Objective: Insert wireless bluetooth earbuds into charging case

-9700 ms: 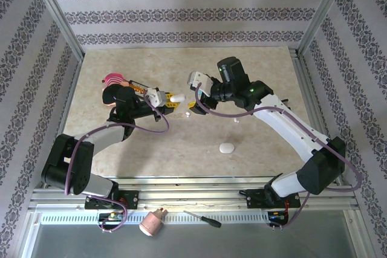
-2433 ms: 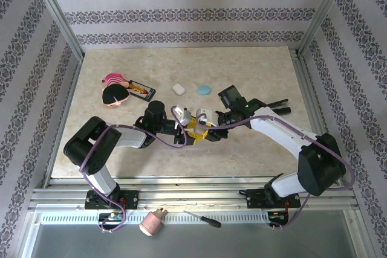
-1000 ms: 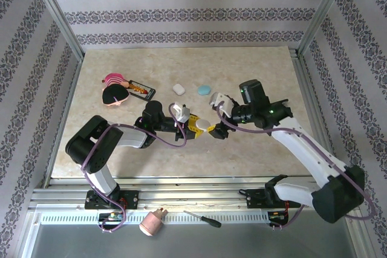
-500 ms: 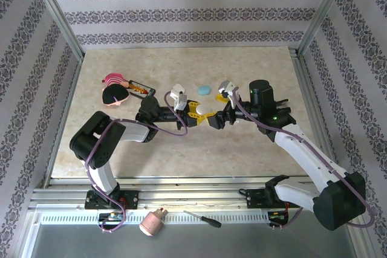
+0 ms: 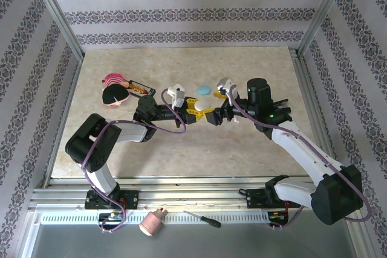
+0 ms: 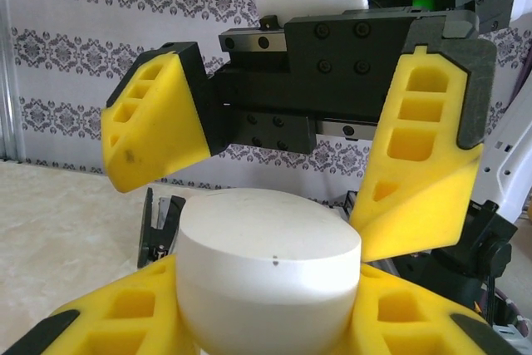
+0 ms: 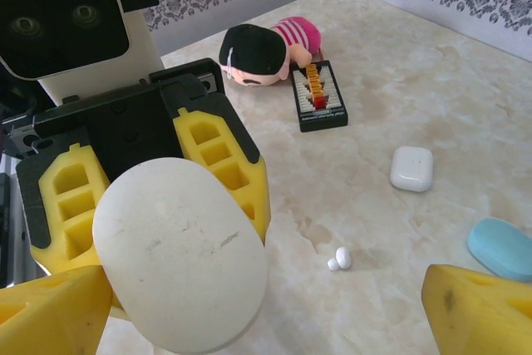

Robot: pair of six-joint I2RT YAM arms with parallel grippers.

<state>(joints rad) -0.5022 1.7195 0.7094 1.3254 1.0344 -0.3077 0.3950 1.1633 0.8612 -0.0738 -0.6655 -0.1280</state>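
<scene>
White oval case (image 7: 179,255) | left jaws clenched on it; right jaws spread wide | earbuds (image 7: 339,259) on table (image 7: 399,81)

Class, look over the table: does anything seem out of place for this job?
Yes: a small doll and a black frame of coloured beads lie together at the table's far left, unrelated to the job.

Marbled table (image 5: 181,149), doll (image 7: 258,54), black tray (image 7: 320,97), white case (image 7: 412,169), blue case (image 7: 501,248), white earbuds (image 7: 339,258)
</scene>
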